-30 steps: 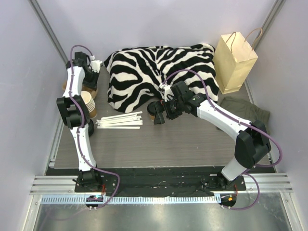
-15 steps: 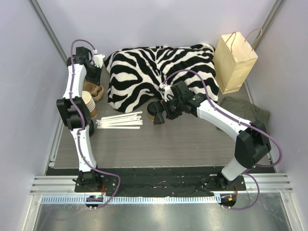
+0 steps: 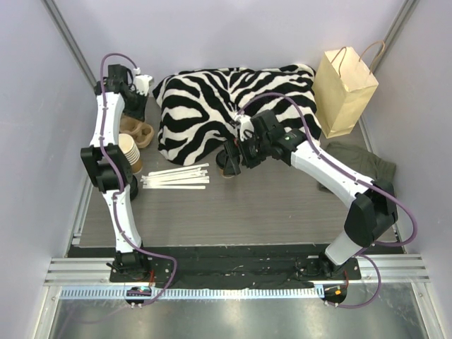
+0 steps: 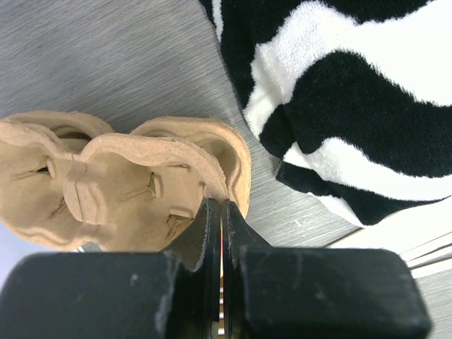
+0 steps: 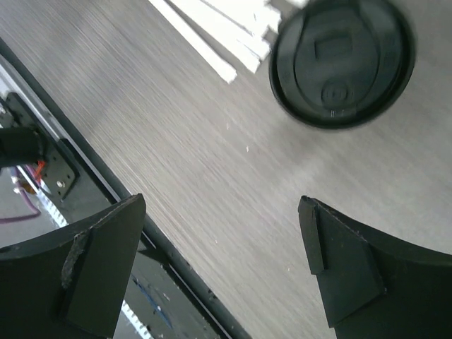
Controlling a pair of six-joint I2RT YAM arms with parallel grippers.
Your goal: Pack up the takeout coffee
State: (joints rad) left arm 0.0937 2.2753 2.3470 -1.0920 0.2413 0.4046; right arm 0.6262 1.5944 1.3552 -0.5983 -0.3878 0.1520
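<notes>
On the table (image 3: 268,205), lidded takeout coffee (image 5: 341,62).

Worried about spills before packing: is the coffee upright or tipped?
Upright. From above, the right wrist view shows the coffee as a full round black lid, with no spill around it.

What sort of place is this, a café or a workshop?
Probably a robot test booth staged as a takeout counter: plain walls close around a table, with a paper bag, a stack of paper cups and a lidded coffee cup.
</notes>
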